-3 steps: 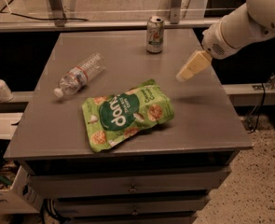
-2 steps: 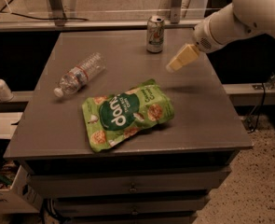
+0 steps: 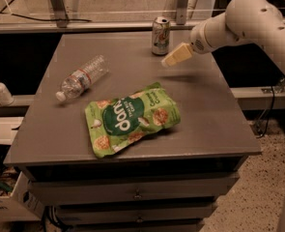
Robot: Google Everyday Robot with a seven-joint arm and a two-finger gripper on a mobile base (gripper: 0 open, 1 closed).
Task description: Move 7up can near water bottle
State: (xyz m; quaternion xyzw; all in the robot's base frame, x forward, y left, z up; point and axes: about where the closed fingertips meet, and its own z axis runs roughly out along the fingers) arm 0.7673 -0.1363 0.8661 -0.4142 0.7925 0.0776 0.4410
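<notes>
Gripper [image 3: 169,60] hangs above the table [image 3: 205,115], near the 7up can [image 3: 160,36] on its front right side; whether it is spread or closed I cannot tell. That can stands upright at the far edge; the water bottle [image 3: 81,78] lies on its side well to the left (cap pointing near-left); a green snack bag [image 3: 130,117] lies closer to the front.

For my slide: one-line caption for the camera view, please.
Robot hand hovers beside the upright 7up can; the water bottle lies on its side, well apart.

Arm [image 3: 250,21] bearing jaws beside 7up can [image 3: 160,35] exits right
</notes>
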